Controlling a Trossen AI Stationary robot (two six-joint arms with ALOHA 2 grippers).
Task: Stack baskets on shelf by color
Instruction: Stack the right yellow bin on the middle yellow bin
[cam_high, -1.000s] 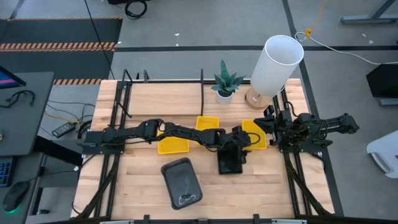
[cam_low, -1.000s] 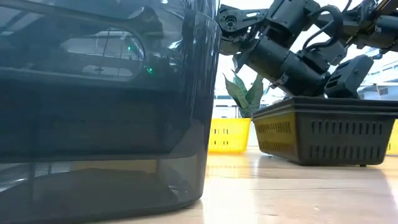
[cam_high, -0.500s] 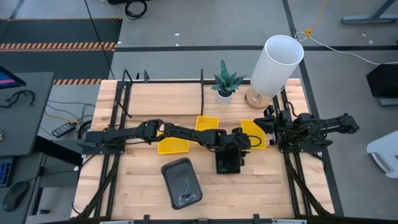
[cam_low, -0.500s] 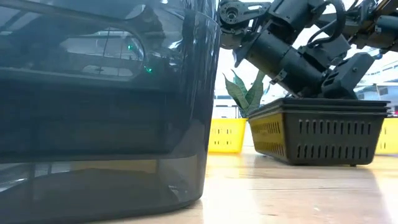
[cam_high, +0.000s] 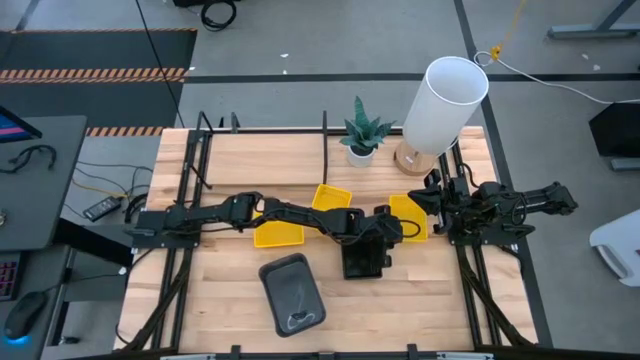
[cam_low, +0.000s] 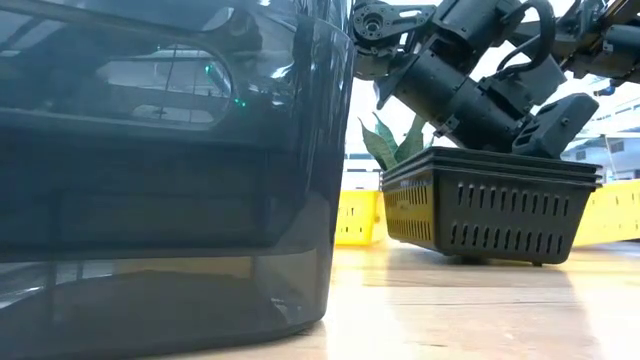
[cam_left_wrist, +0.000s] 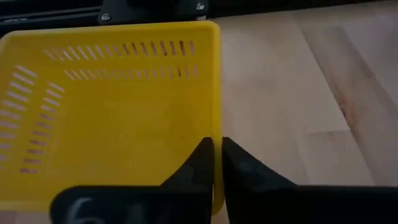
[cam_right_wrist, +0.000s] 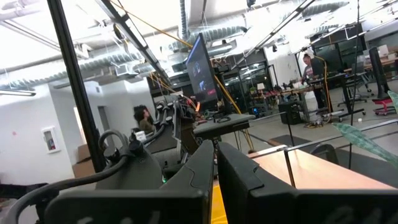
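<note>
Black slatted basket (cam_high: 363, 257) has slid toward 9 o'clock on the table (cam_high: 230, 160) over the last second, a small part of its own width judging by the high view, and in the low view it now rides tilted with one end off the wood. Left gripper (cam_high: 383, 232) is on the rim of the yellow basket at 3 o'clock; the arm reaches in from 9 o'clock, stretched long and low across the mid-table, wrist pitched down onto the basket. Its fingers (cam_left_wrist: 205, 163) read as pressed nearly together in the left wrist view, with a yellow edge running up between them, so what they pinch is the yellow rim. Judgement: the black basket is being nudged by the arm, not held; no basket sits on the shelf (cam_high: 325, 150), whose black uprights stand at 12 o'clock. Going left to right: yellow basket (cam_high: 278, 232) under the left forearm, grey basket (cam_high: 292, 292) at 6 o'clock, a second yellow basket (cam_high: 334, 198) just toward 12 o'clock, black basket, third yellow basket (cam_high: 408, 213) at 3 o'clock. Right gripper (cam_high: 437, 205) waits just beside that third yellow one, fingers drawn close, holding nothing visible.
</note>
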